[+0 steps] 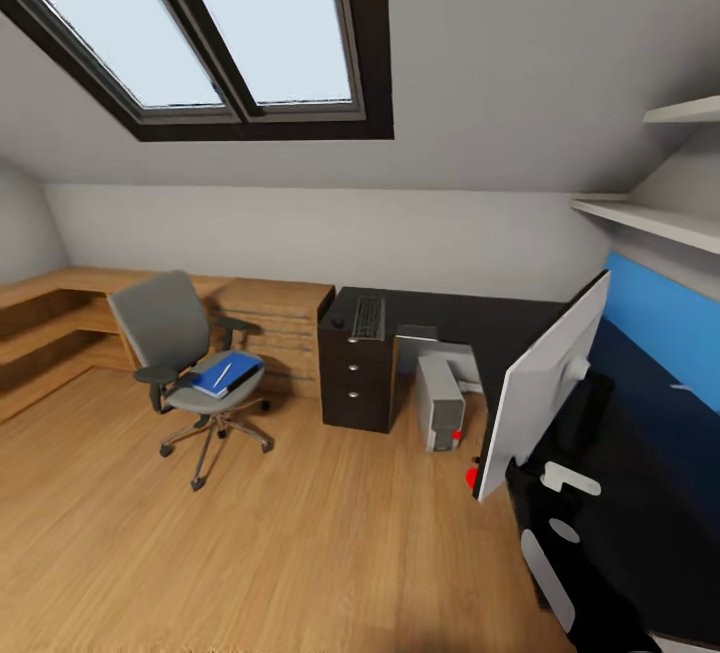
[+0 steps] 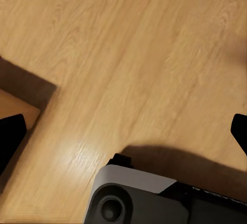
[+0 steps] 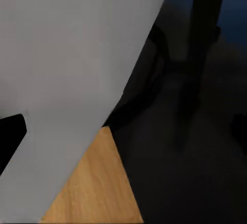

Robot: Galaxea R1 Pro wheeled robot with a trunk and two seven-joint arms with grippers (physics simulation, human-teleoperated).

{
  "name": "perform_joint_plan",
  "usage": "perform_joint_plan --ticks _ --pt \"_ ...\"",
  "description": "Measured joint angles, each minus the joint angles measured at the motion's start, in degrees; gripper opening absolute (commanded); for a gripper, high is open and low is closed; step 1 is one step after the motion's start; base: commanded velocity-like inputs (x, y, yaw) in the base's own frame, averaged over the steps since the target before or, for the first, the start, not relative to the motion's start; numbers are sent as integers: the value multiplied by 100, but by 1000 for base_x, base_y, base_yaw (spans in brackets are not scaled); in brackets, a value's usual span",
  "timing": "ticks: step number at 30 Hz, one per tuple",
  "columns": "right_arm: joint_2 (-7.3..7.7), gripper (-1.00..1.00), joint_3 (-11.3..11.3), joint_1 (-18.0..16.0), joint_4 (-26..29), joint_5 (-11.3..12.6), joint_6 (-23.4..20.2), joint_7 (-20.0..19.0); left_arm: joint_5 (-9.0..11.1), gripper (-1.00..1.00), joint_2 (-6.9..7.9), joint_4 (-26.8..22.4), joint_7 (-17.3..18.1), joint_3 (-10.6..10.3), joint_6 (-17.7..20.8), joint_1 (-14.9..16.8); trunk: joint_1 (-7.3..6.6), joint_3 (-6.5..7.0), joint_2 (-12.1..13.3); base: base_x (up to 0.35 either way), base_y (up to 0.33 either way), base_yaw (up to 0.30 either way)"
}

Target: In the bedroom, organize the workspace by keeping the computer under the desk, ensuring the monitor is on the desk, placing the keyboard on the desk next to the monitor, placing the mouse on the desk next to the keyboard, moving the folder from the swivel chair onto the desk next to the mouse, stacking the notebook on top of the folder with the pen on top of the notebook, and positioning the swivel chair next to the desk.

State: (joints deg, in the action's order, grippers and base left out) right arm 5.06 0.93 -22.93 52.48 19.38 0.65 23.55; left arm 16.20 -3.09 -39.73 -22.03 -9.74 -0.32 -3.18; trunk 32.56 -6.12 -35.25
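Note:
The grey swivel chair (image 1: 178,348) stands on the wood floor at the left, apart from the dark desk (image 1: 480,318). On its seat lies a blue folder (image 1: 228,374) with a thin white pen-like item on top. A keyboard (image 1: 368,318) lies on the desk's far end, with a small dark mouse (image 1: 338,322) beside it. The grey computer tower (image 1: 440,401) stands under the desk. The monitor (image 1: 545,388) stands tilted on the near desk, showing its grey back (image 3: 77,80). My right gripper (image 3: 123,131) is open close behind it. My left gripper (image 2: 123,131) hangs open over the floor.
A dark drawer unit (image 1: 357,378) supports the desk's left end, with a wooden cabinet (image 1: 280,318) and low wooden shelving (image 1: 55,318) beyond. Wall shelves (image 1: 650,218) hang at the right. My base (image 2: 139,201) shows below the left gripper. Open floor (image 1: 250,553) lies ahead.

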Motion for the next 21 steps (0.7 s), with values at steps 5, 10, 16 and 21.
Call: perform_joint_plan --ticks 5,10,16,21 --pt "0 100 0 0 0 0 6 -1 0 100 -4 32 2 -7 -2 0 0 -4 0 24 -35 260" --pt "14 100 -7 2 3 3 4 7 -11 100 -11 252 12 -21 -151 1 -2 -14 -1 196 -212 73" --pt "25 100 -8 3 -128 -7 54 2 -14 100 -12 270 14 -18 -239 1 0 6 0 83 -97 -133" --pt "31 100 -2 4 -239 -20 234 -1 -12 100 -12 272 9 -16 -249 2 0 34 0 15 -18 -219"
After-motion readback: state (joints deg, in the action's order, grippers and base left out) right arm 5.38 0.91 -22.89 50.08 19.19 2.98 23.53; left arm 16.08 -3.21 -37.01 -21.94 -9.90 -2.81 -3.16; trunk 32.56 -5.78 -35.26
